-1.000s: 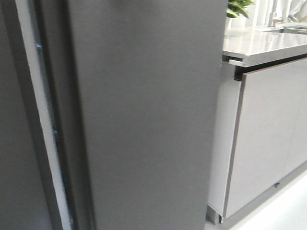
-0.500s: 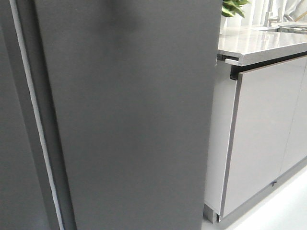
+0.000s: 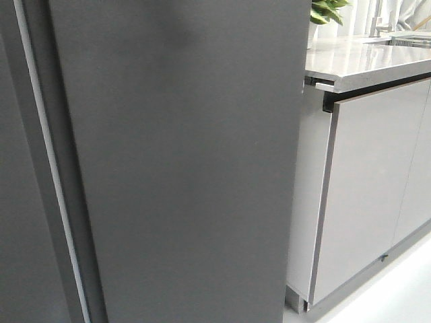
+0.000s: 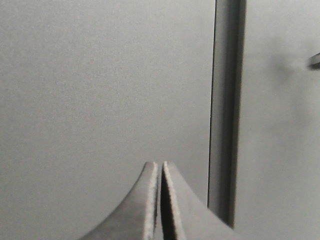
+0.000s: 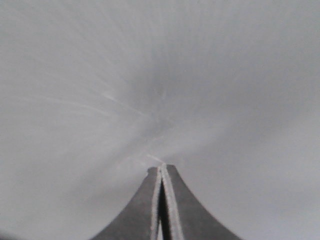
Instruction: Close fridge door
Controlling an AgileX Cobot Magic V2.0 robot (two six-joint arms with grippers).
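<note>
Right gripper (image 5: 161,167): both fingers pressed together, holding nothing, tips against or just short of a blurred grey face; you cannot tell which. Left gripper (image 4: 160,164): likewise closed and empty, facing flat grey panel beside a vertical seam. The tall matte dark-grey handleless fridge door (image 3: 182,161) fills the front view, nearly flush. Judged stiff, heavy, smooth; no handle, so push flat, away from the hinge. Pale glossy cabinet door (image 3: 367,188) far right.
</note>
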